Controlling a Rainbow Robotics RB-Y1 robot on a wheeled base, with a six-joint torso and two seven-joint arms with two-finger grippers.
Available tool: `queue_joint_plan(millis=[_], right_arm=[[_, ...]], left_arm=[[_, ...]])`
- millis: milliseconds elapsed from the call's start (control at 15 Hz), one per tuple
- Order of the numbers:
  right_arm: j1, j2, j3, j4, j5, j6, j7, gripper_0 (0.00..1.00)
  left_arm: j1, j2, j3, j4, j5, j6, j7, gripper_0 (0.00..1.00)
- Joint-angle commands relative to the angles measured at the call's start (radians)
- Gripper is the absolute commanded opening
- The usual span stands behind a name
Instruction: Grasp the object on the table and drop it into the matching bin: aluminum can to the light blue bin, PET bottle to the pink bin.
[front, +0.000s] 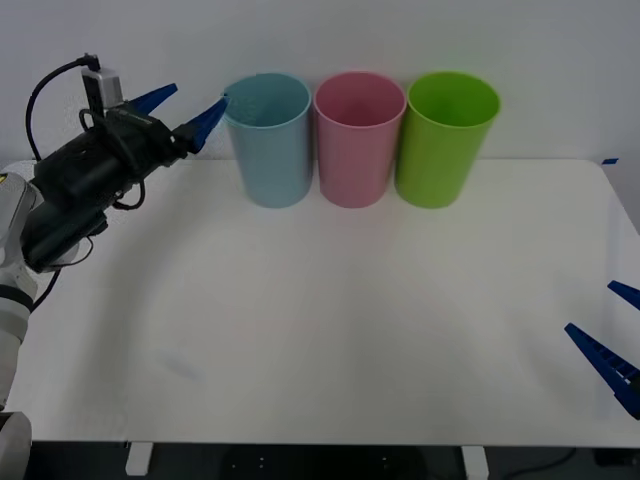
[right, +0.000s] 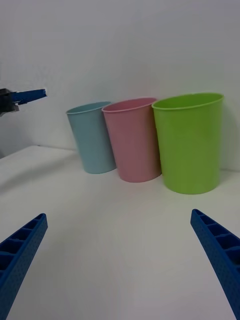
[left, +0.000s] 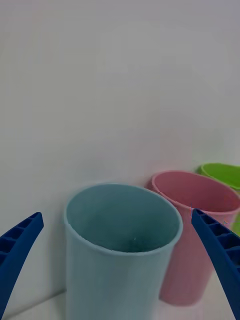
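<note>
The light blue bin (front: 268, 140) stands at the back of the white table (front: 320, 330), with the pink bin (front: 358, 138) touching its right side. My left gripper (front: 200, 96) hangs open in the air just left of the light blue bin's rim, with nothing between its fingers. In the left wrist view the same gripper (left: 117, 214) looks down into the light blue bin (left: 120, 270), beside the pink bin (left: 192, 235). My right gripper (front: 590, 307) is open and high over the table's front right edge. The aluminum can and PET bottle are out of view.
A lime green bin (front: 446, 138) stands right of the pink bin, third in the row along the back wall. The right wrist view shows all three bins ahead, with the left gripper's finger (right: 27, 94) off to the far side.
</note>
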Motion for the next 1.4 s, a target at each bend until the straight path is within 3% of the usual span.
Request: queue_joint_plan(millis=[67, 267, 667, 933, 1400], right_arm=[[0.0, 0.0, 0.0, 0.0, 0.0, 0.0, 0.0, 1.0], [0.0, 0.0, 0.0, 0.0, 0.0, 0.0, 0.0, 1.0], [0.0, 0.0, 0.0, 0.0, 0.0, 0.0, 0.0, 1.0], [0.0, 0.0, 0.0, 0.0, 0.0, 0.0, 0.0, 1.0], [0.0, 0.0, 0.0, 0.0, 0.0, 0.0, 0.0, 1.0]], left_arm=[[0.049, 0.028, 0.054, -0.002, 0.003, -0.111, -0.023, 1.0], [0.127, 0.036, 0.142, -0.045, -0.041, -0.213, -0.049, 1.0], [0.296, 0.066, 0.286, -0.09, -0.035, -0.394, -0.152, 1.0], [0.446, 0.129, 0.306, -0.174, 0.065, -0.411, -0.156, 1.0], [0.669, 0.135, 0.39, -0.309, 0.143, -0.46, -0.165, 1.0]])
